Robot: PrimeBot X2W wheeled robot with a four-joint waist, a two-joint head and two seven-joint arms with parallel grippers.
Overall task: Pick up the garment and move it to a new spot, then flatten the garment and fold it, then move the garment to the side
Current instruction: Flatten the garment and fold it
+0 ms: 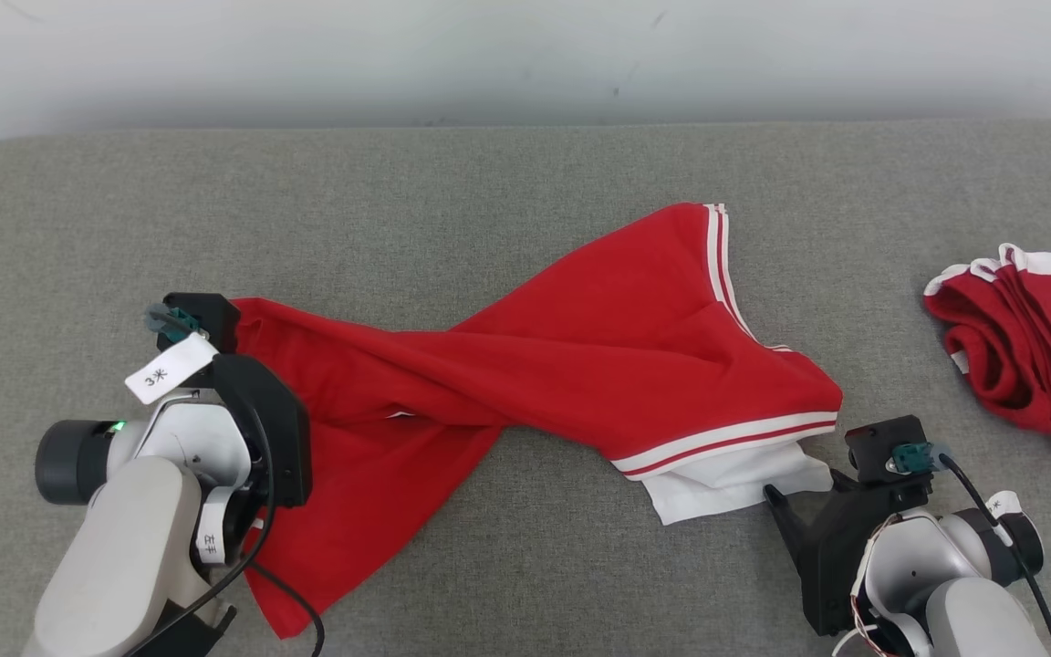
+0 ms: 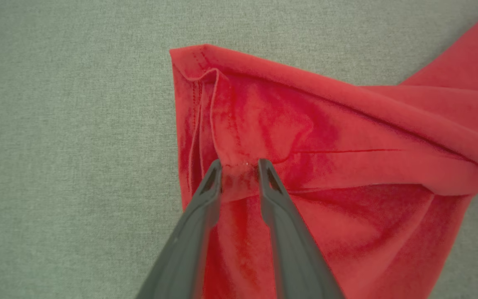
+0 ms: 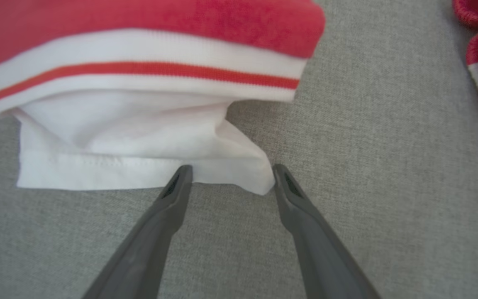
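Twisted red knit garment with white striped trim point(image 1: 580, 356) lies mid grey cloth-covered tabletop point(image 1: 489, 182), long axis left-right, one arm at each end.
Left gripper point(image 2: 240, 166) sits on the left hem corner, fingers narrow around a ridge of red cloth, pinch unclear. Right gripper point(image 3: 230, 170) is wide, tips straddling the white hem corner nearest the front edge, nothing held.

Red garment point(image 1: 580, 365), white trim with red stripe, white hem; grey woven table point(image 1: 489, 182); second garment point(image 1: 1027, 365) red, white-edged.
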